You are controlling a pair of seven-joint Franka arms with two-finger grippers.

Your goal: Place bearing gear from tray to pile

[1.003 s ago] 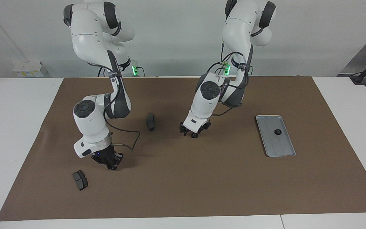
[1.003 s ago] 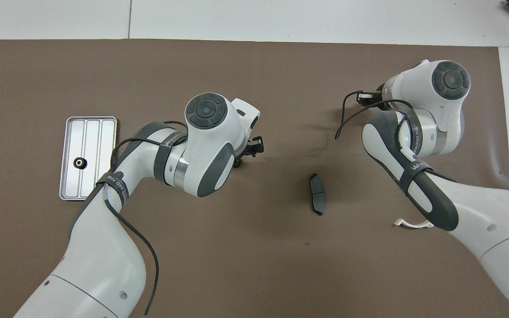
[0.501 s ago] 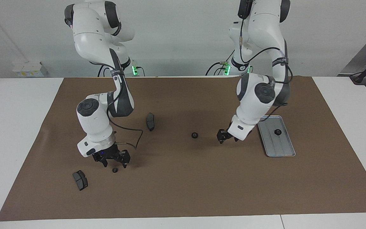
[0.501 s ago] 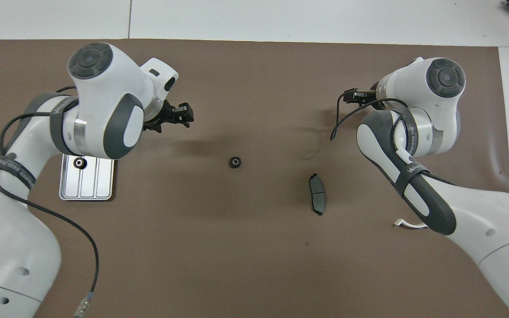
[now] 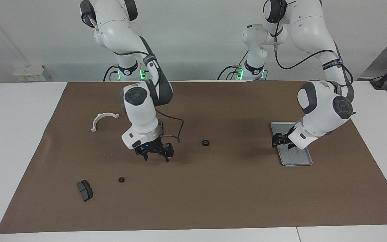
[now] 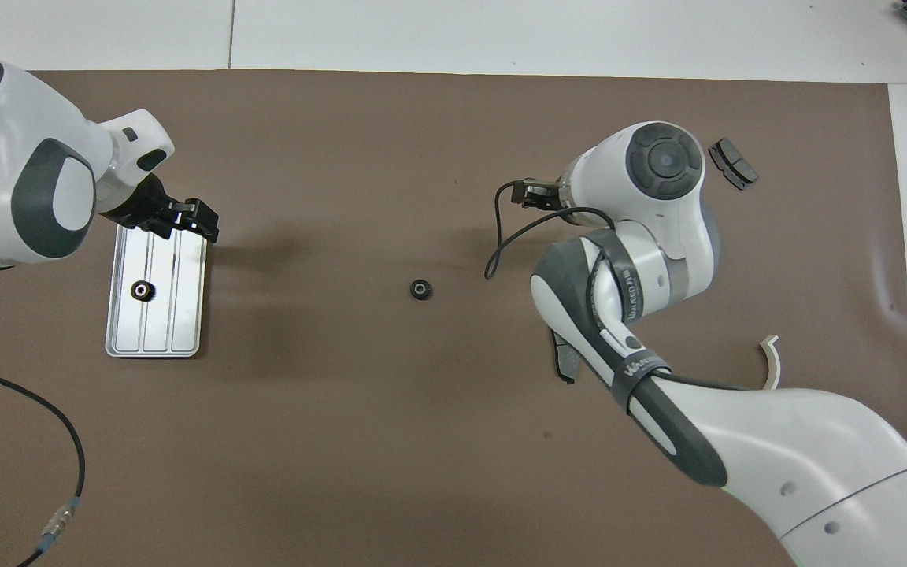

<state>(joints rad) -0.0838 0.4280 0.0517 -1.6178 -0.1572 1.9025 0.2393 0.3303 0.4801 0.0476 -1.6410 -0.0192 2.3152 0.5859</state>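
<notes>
The silver grooved tray (image 5: 297,157) lies toward the left arm's end of the mat. In the overhead view the tray (image 6: 179,315) holds one small black bearing gear (image 6: 141,290); in the facing view my left hand hides that gear. A second gear (image 5: 206,143) lies alone on the mat's middle (image 6: 420,290). A third small gear (image 5: 121,179) lies toward the right arm's end. My left gripper (image 5: 282,144) hangs open and empty over the tray's edge (image 6: 188,220). My right gripper (image 5: 156,157) is open and empty over bare mat between the two loose gears.
A black brake pad (image 5: 84,190) lies near the third gear (image 6: 732,164). Another pad (image 6: 562,364) shows partly under my right arm. A white curved bracket (image 5: 103,120) lies nearer to the robots (image 6: 771,362). A brown mat (image 5: 213,201) covers the table.
My left gripper has left a gear on the mat's middle and swung back over the tray. My right gripper has left a small gear by the pad and moved toward the middle.
</notes>
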